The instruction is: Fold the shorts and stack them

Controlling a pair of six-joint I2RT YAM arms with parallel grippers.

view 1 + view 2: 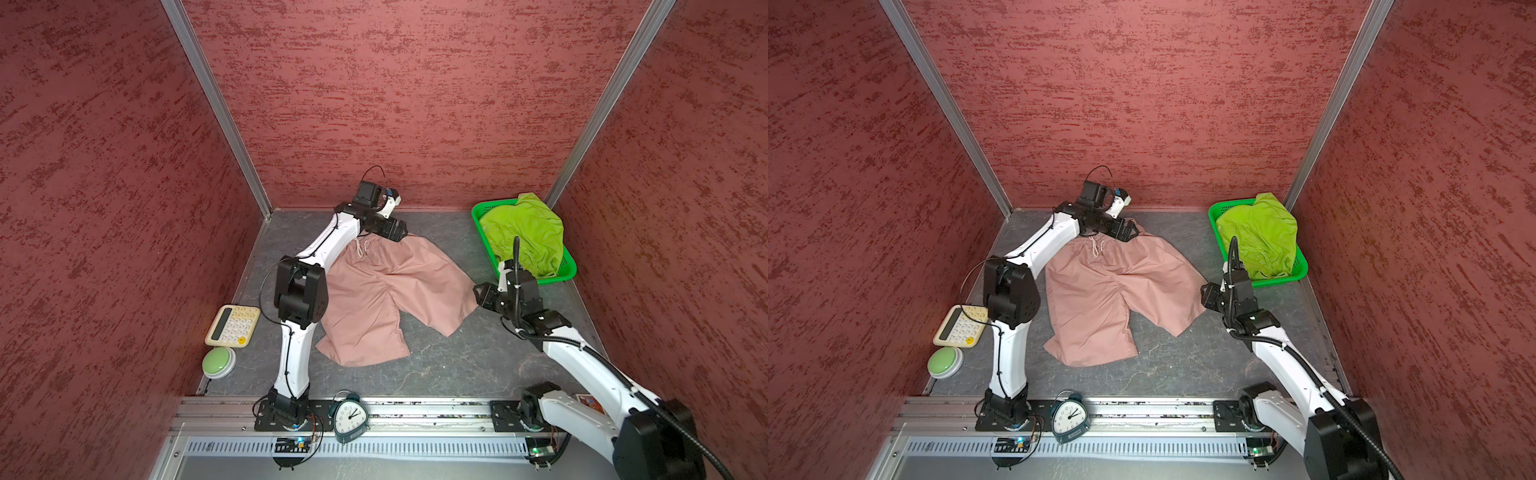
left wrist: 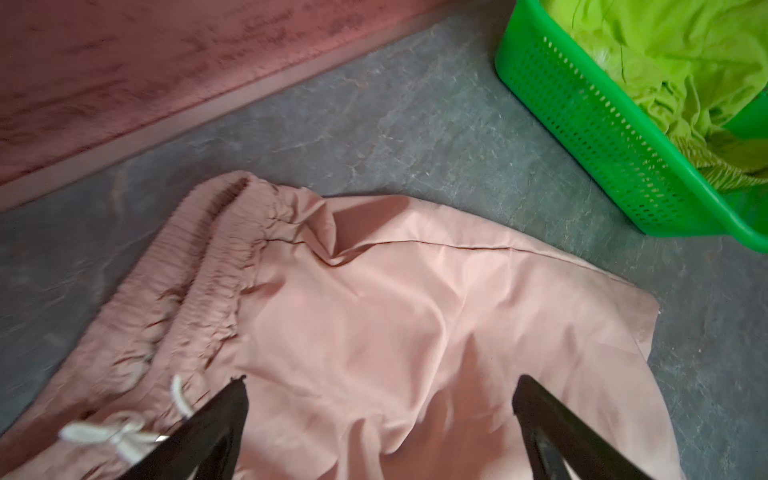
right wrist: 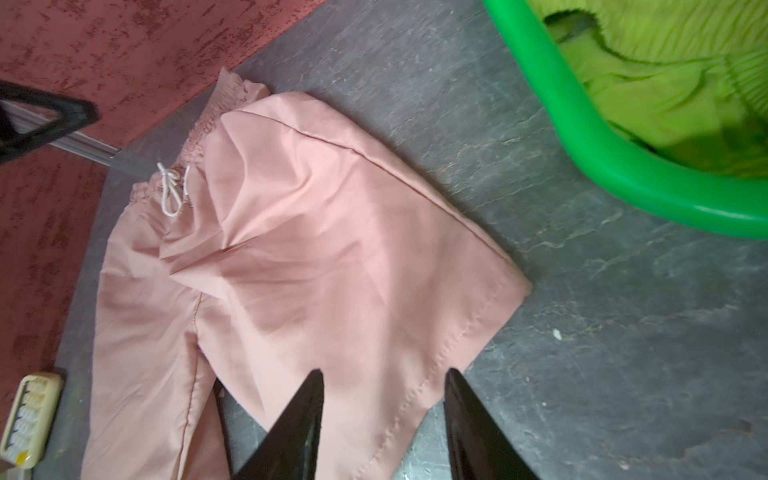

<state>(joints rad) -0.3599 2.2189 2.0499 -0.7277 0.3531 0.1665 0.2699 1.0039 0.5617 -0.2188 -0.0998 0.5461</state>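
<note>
On the bench [image 1: 457, 365], just beside the basket [image 1: 476, 215]:

1. Pink shorts [image 1: 386, 299]. Spread flat, unfolded, white drawstring [image 3: 172, 191] uppermost. The waistband lies toward the back wall and the two legs splay toward the arm bases, so the long axis runs from wall to bases. One leg's hem reaches toward the basket without touching it.
2. Green shorts [image 1: 523, 232]. Crumpled inside the basket and heaped above its rim; not yet laid out.
3. Left fingers [image 2: 216, 424]. Spread wide and holding nothing, poised over the waistband end nearer the basket. The cloth lies directly beneath and ahead of them.
4. Right fingers [image 3: 299, 415]. Parted about halfway with nothing pinched, straddling the hem of the basket-side leg. This arm is the nearer one to that leg and to the basket.
5. Judgement: a lengthwise fold seems due, carrying the basket-side half over the other leg. It needs waistband end and hem taken together. The left arm's own links cross the waistband's far end from the basket and may crowd that fold.
6. Calculator [image 1: 232, 326] and green button [image 1: 219, 362]. Beyond the pink shorts from the basket, well apart from the cloth.
7. Alarm clock [image 1: 349, 417]. On the front rail, far from the basket and out of the way.
</note>
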